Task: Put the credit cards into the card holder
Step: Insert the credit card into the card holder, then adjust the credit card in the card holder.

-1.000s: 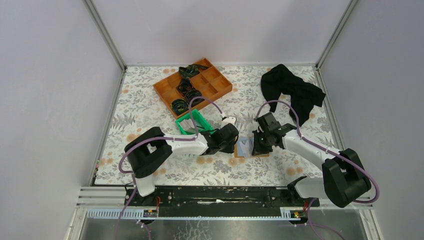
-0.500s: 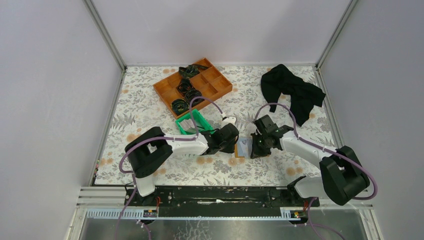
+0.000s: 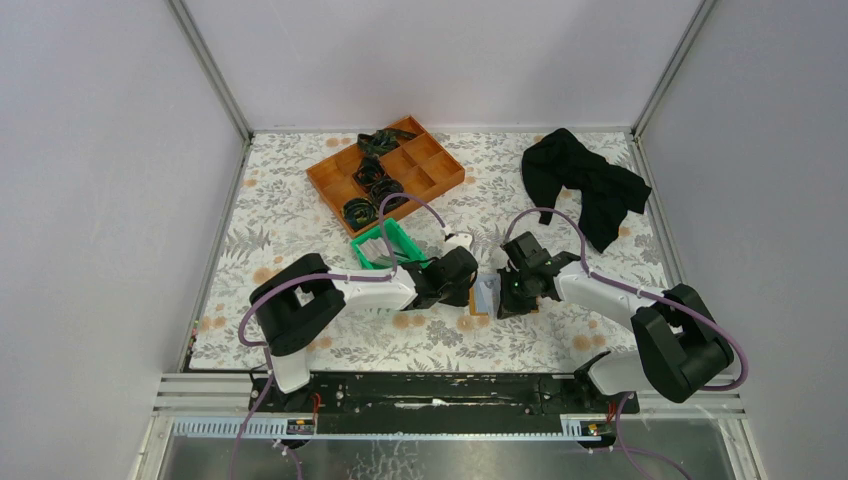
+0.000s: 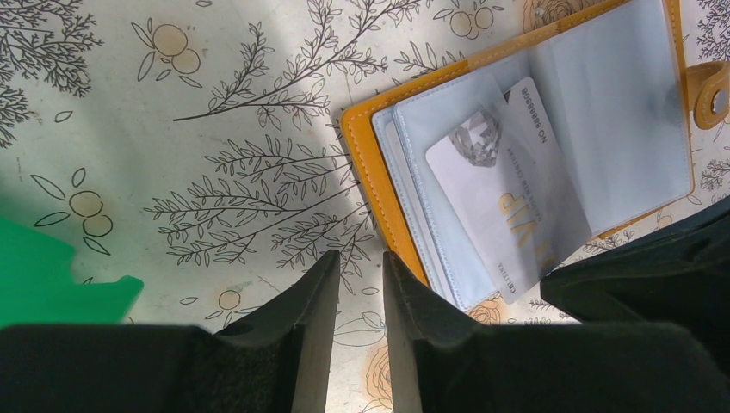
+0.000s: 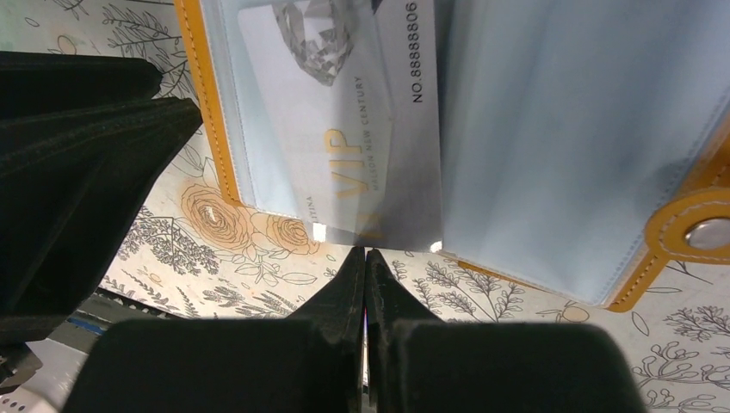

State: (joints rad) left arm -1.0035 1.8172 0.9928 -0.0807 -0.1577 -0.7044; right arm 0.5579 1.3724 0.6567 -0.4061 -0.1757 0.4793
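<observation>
**Open card holder on desk, one card at its sleeves, a gripper at each side**

The card holder [image 4: 620, 129] lies open and flat on the floral-print desk [image 4: 172, 172], between the two grippers at mid-desk. Its outer skin is orange-tan and leather-like, with stitching along the rim. Inside are smooth pale blue-grey sleeves, partly see-through. A rounded snap tab [image 5: 697, 232] with a metal stud sticks out on one side.

One card [image 4: 508, 206] is visible. It is thin, flat, rectangular and whitish-grey, with gold "VIP" lettering, a diamond graphic and a printed number. It sits askew on the sleeves, partly under a clear layer. How far in it is can't be told.

The left gripper [image 4: 360, 284] is slightly open, with a narrow slot between matte black fingers and nothing in it. Only desk print shows through the gap. One finger overlaps the holder's orange edge, but contact is unclear.

The right gripper [image 5: 366, 262] is fully closed, fingers pressed together and holding nothing. Its tips sit right at the near edge of the card and sleeve.

Farther back is a green plastic bin [image 3: 385, 245]. Behind that is an orange compartment tray [image 3: 432, 175] with black coiled items, and a crumpled black cloth [image 3: 585, 185] lies far right.
</observation>
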